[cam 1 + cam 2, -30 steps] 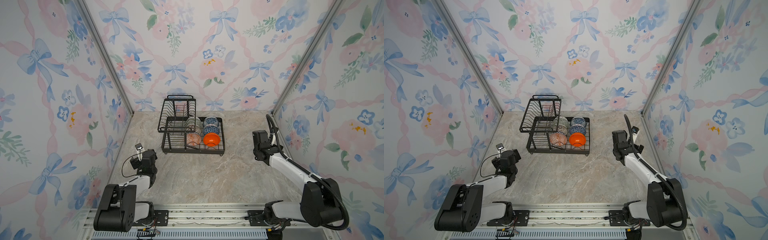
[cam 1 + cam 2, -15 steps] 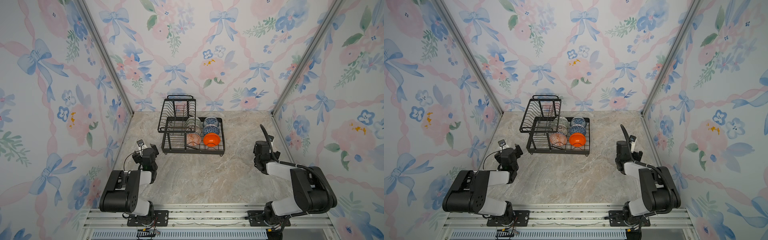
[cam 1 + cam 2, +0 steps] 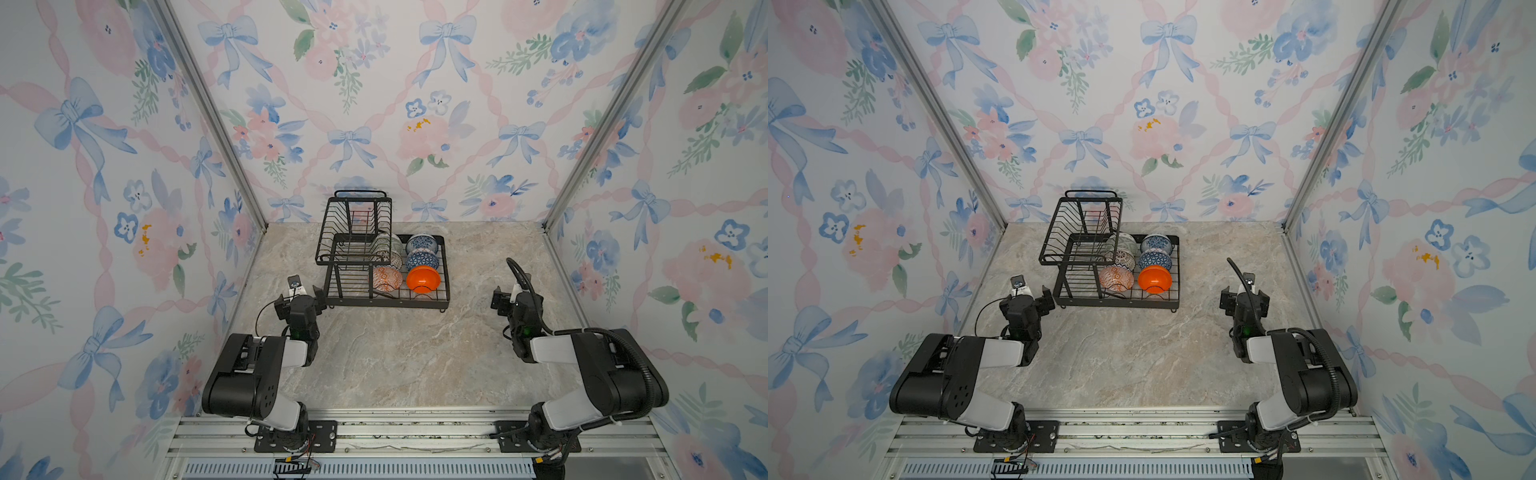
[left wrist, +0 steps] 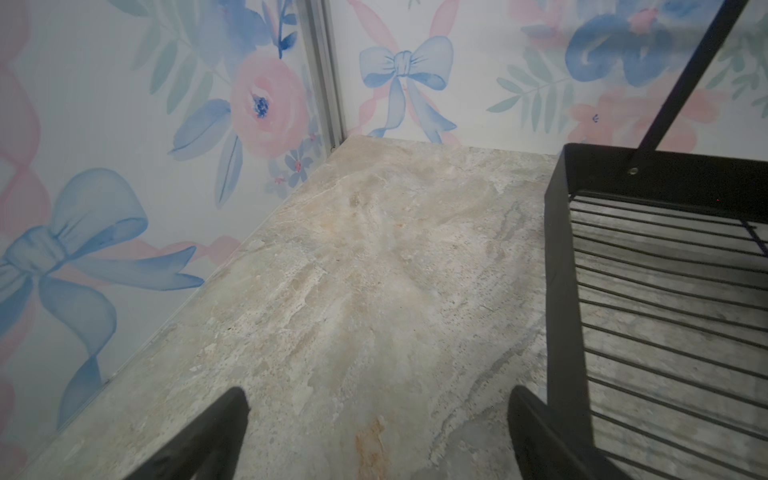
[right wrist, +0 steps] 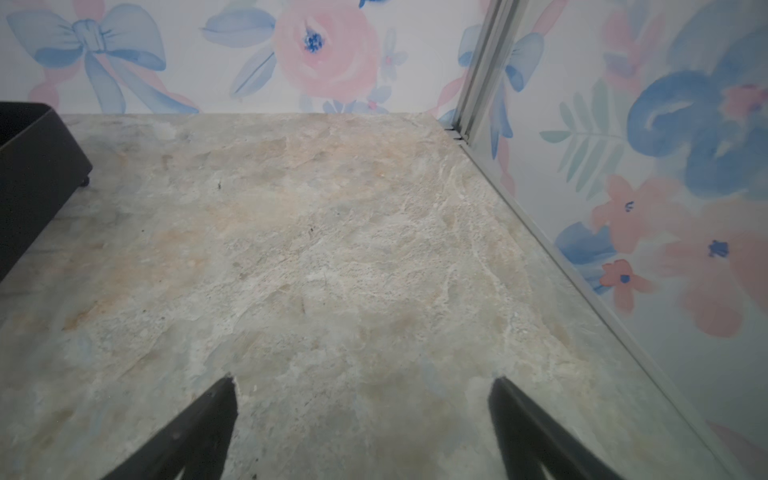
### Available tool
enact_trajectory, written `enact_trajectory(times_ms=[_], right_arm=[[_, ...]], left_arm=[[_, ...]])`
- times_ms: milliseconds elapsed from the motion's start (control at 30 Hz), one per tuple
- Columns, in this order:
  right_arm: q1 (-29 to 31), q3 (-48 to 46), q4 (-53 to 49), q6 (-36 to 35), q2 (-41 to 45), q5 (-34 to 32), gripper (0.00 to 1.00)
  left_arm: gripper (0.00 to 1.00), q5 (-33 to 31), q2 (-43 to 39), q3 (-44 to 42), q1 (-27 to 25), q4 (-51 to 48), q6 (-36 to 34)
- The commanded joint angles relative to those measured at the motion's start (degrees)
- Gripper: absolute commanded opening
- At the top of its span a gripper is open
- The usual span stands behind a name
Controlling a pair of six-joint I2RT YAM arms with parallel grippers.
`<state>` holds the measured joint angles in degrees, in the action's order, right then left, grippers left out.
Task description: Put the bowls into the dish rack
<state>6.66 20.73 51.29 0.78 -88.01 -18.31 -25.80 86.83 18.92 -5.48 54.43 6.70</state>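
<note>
The black wire dish rack stands at the back middle of the table. Several bowls sit in its lower tray, among them a plain orange bowl, an orange-and-white bowl and a blue geometric bowl. My left gripper hovers low just left of the rack's front corner, open and empty. My right gripper is off to the rack's right, open over bare table. The rack's edge shows in the right wrist view.
Floral walls close in the table on three sides, with metal corner posts at the back. Both arms are folded low near the aluminium rail at the front. Marbled tabletop lies between the arms.
The right gripper has come down, and the left has shifted a little toward the rack. The grippers stayed open and empty, and the rack and bowls have not moved.
</note>
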Motion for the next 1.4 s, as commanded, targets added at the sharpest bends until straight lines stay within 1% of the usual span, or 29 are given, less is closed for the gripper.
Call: enact_trajectory(times_ms=[0,33,67,100,133,200,267,367,1367], right_arm=[[-1.1,-0.6,6.8,-1.7,-1.7,4.9,0.97],[-1.3,0.2,3.6,-1.3,-1.0,5.0,0.97],[-1.9,1.3,0.6,-0.7,-0.3,5.5,0.97],[-2.8,1.7,0.2,-0.3,-0.4,7.1,0.97],[-3.4,1.4,1.5,0.0,-0.7,8.5,0.97],[-3.4,1.3,1.5,0.0,-0.8,8.5,0.97],[-3.4,1.4,1.5,0.0,-0.8,8.4,0.97],[-3.4,1.4,1.4,-0.1,-0.8,8.4,0.97],[-3.2,1.4,1.3,-0.1,-0.8,8.2,0.97]], left_arm=[[0.98,5.9,0.5,-1.1,-0.2,5.8,-4.1],[0.98,8.0,0.3,-3.0,0.6,9.2,-3.8],[0.98,10.5,2.0,-6.6,1.3,16.8,-3.9],[0.98,11.9,4.2,-9.6,1.6,26.8,-5.1],[0.98,12.1,3.5,-11.7,1.7,28.9,-5.1],[0.98,12.4,1.3,-11.6,1.9,24.7,-4.1],[0.98,12.2,3.4,-9.7,1.9,24.5,-4.8],[0.98,9.9,3.0,-6.3,1.0,17.5,-4.8],[0.98,10.0,3.3,-6.1,0.9,17.5,-5.1]])
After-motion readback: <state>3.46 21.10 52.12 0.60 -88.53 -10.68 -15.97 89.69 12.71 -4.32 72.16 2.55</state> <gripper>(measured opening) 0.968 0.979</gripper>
